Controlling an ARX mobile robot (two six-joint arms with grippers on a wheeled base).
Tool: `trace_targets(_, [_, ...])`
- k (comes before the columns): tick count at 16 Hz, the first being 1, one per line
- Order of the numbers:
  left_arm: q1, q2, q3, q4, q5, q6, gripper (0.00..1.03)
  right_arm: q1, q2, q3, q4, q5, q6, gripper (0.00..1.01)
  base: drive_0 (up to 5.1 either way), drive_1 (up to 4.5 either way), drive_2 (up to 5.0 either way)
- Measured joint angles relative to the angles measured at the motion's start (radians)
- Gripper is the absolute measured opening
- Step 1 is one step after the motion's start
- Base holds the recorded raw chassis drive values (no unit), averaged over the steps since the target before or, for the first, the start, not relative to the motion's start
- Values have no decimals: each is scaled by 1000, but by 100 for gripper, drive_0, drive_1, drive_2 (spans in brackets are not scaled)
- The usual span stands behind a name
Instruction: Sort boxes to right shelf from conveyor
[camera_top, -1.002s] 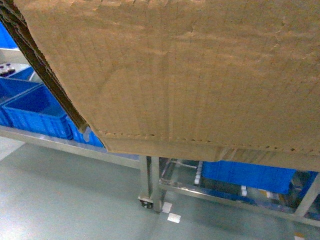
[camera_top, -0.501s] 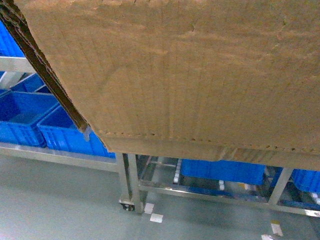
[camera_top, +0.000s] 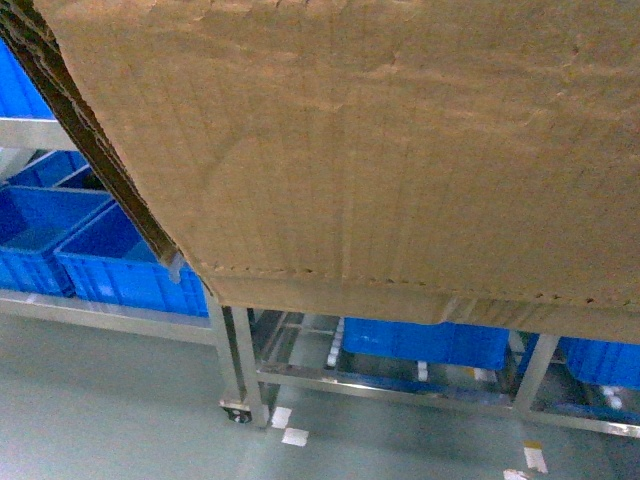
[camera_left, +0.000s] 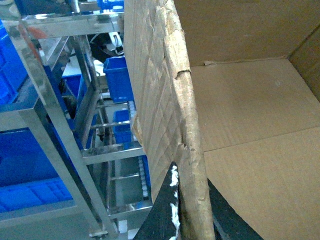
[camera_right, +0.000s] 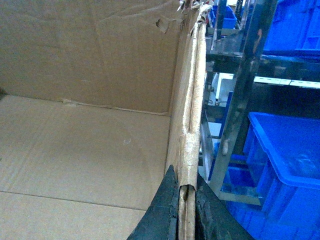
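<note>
**Box held aloft by both walls, shelf close ahead**

On the far left, blue bins (camera_top: 60, 255) sit on a steel shelf (camera_top: 235, 365), its upright and small wheel standing on the grey floor (camera_top: 110, 410). The left wrist view shows that rack just beside the box's outer wall, with more bins on its tiers.

The left claw (camera_left: 187, 210) is pinched on the left wall of the cardboard box (camera_top: 380, 150), one dark finger outside and one inside the ragged top edge. The box fills most of the head view, carried high and close to the camera, its row of perforations running just above its lower edge. It looks empty inside in both wrist views. Below it more bins show on the lower tier.

On the right, the right claw (camera_right: 186, 212) is clamped the same way on the opposite wall, astride the torn rim, with a shelf post and a blue bin just beside it.

The conveyor is not in view, so the step in hand seems to be carrying the box to the shelf. To do it well, both arms should move together and keep their spacing: thin corrugated walls will likely buckle or tear if squeezed inward or pulled apart. Keep the box level, clear the uprights on either side, and lower it fully onto a tier before either claw lets go.
</note>
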Motion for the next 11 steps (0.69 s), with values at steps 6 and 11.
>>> trace_targets(6, [5, 0, 0, 0, 1, 3, 3, 1, 0, 0, 3, -1, 0, 4, 0, 0, 0])
trace_targets(11, [5, 0, 0, 4, 0, 3, 3, 1, 0, 0, 8, -1, 0, 4, 0, 0, 0])
